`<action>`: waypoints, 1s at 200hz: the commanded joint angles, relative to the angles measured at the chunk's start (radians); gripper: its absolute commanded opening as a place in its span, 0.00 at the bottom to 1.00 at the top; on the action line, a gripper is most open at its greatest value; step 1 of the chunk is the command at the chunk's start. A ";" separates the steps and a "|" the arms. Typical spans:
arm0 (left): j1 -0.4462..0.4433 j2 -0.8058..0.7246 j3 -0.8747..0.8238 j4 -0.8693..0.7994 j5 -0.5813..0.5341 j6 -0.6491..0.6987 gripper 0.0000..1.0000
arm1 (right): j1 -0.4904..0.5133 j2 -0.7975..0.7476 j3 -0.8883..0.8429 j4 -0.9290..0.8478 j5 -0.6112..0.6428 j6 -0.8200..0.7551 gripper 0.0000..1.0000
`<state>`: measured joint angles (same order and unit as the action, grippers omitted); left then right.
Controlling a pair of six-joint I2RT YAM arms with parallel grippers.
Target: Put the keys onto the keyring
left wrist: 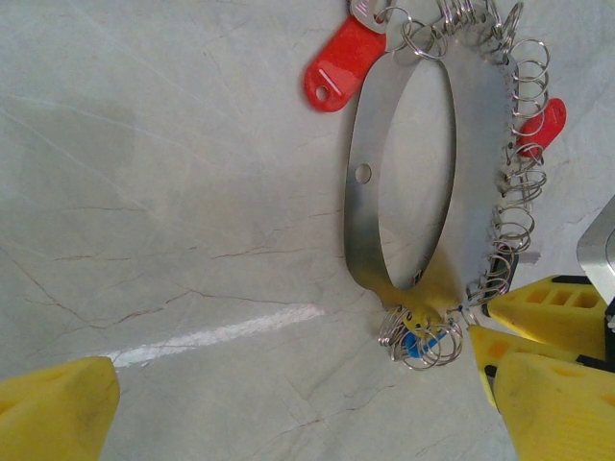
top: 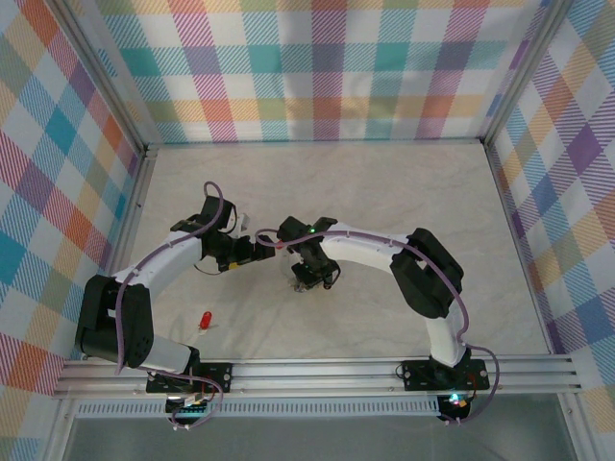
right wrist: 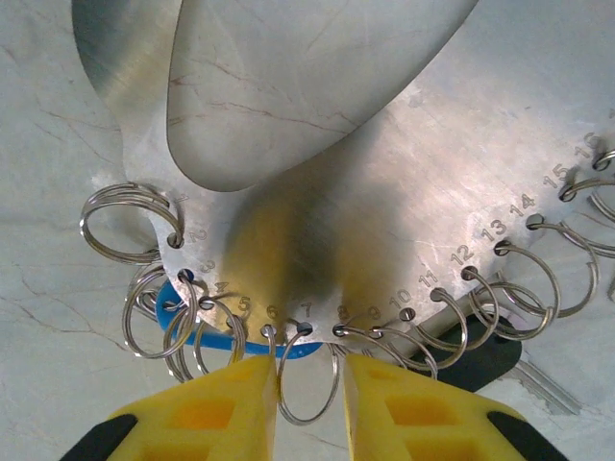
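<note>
Working at the middle of the marble-patterned bench (top: 384,182), with the two arms' wrists brought close together there. Pinching a small split ring (right wrist: 307,376) with the right gripper (right wrist: 309,384), its yellow fingers (right wrist: 221,408) drawn close on either side of that ring's wire. Hanging from the numbered edge of the keyring (right wrist: 384,192), that split ring; the keyring being a flat steel oval plate pierced with holes and fringed with many more wire rings. Standing tilted up off the bench, and so appearing as a narrow ellipse in the left wrist view. Carrying keys on the fringe: a red key (left wrist: 341,62) at the far end, a second red key (left wrist: 543,125) along the right side, a blue key (left wrist: 421,346) under the near edge just beside the pinched ring, and a black-headed key (right wrist: 490,360) with its silver blade lying on the bench. Hovering just beside the keyring with the left gripper (left wrist: 293,384), fingers (left wrist: 53,413) spread wide and gripping nothing. Leaving a loose red key (top: 205,320) lying flat on the bench near the left arm's base, well apart from the keyring.
</note>
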<state>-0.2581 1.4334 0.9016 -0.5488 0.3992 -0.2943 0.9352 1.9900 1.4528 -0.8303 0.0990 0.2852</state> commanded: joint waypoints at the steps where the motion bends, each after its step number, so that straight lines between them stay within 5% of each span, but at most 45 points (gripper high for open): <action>1: 0.011 -0.007 0.021 -0.023 -0.005 0.006 1.00 | -0.008 -0.018 -0.014 -0.004 -0.019 -0.026 0.24; 115: 0.011 -0.028 0.012 -0.008 0.006 0.010 1.00 | 0.003 -0.162 -0.198 0.134 -0.040 -0.354 0.41; 200: 0.011 -0.036 0.011 -0.011 -0.009 0.012 1.00 | 0.050 -0.075 -0.194 0.213 0.059 -0.333 0.47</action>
<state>-0.2581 1.4292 0.9016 -0.5480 0.3992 -0.2939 0.9703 1.8832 1.2572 -0.6426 0.1230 -0.0460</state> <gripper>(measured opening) 0.999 0.465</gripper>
